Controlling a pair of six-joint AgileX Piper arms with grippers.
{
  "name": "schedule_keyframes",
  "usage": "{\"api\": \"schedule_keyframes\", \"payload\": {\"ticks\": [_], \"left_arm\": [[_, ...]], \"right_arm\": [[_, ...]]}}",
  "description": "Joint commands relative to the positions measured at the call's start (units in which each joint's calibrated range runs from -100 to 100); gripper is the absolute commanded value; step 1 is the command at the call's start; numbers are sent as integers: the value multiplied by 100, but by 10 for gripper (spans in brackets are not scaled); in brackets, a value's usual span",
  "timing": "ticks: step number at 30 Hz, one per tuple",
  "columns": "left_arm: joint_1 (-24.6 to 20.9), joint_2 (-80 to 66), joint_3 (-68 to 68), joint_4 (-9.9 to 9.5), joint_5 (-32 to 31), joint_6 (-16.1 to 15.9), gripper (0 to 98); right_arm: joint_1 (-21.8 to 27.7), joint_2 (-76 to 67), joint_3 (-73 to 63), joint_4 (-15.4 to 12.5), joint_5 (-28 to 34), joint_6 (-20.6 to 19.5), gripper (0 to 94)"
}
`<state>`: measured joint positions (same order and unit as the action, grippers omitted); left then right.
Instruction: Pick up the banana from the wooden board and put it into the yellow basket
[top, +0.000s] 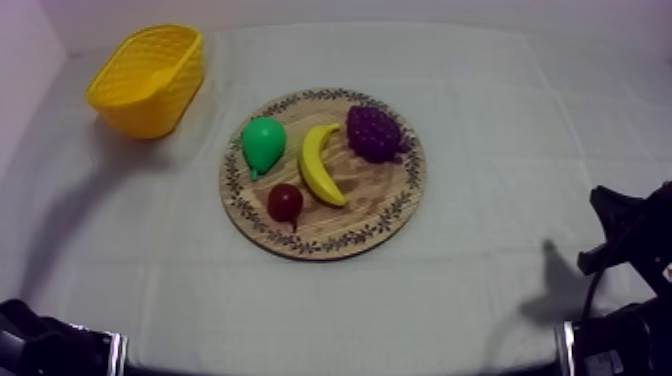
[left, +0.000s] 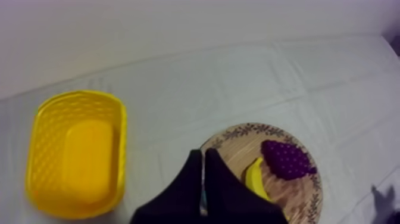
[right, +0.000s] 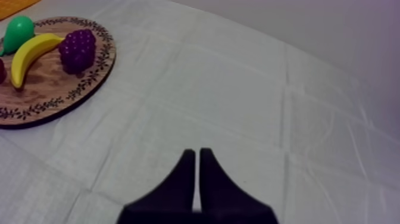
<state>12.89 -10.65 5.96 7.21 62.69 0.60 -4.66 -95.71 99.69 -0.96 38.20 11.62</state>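
Observation:
The yellow banana (top: 320, 165) lies in the middle of the round wooden board (top: 383, 192), between a green pear (top: 263, 143), purple grapes (top: 375, 133) and a small red fruit (top: 285, 202). The yellow basket (top: 145, 80) stands at the table's far left, with nothing in it. My left gripper (left: 203, 154) is shut on nothing and is held high above the table, well away from the board and banana. My right gripper (right: 197, 154) is shut too, over bare cloth well away from the board (right: 53, 83) and banana (right: 30, 56).
My left arm (top: 45, 345) is at the front left, raised, my right arm (top: 625, 270) at the front right. Open cloth surrounds the board on all sides. The grapes (right: 77, 49) sit on the board's side nearest my right gripper.

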Motion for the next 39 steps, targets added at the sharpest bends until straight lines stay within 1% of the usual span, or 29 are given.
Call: {"api": "schedule_keyframes", "payload": {"ticks": [1,5,15,20,26,29,34,39], "left_arm": [[116,236,-91,26,42,28,1],[363,494,-47,51,40,154,1],[1035,1420,-108,65,-26,606,4],[1294,1852,-105,88,-94,864,7],[1481,2320,34,233,-269,1127,9],[1538,2518,170,269,-388,1289,12],[1585,2725,354,225,-461,1630,21],[1607,2821,256,98,-323,1781,32]], "right_arm": [[-1,-5,-3,1,2,-2,3],[-1,-5,-3,1,2,-2,3],[-1,-5,-3,1,2,-2,3],[-1,-5,-3,1,2,-2,3],[-1,-5,-3,1,2,-2,3],[-1,-5,-3,1,2,-2,3],[-1,-5,-3,1,2,-2,3],[-1,-5,-3,1,2,-2,3]]}}
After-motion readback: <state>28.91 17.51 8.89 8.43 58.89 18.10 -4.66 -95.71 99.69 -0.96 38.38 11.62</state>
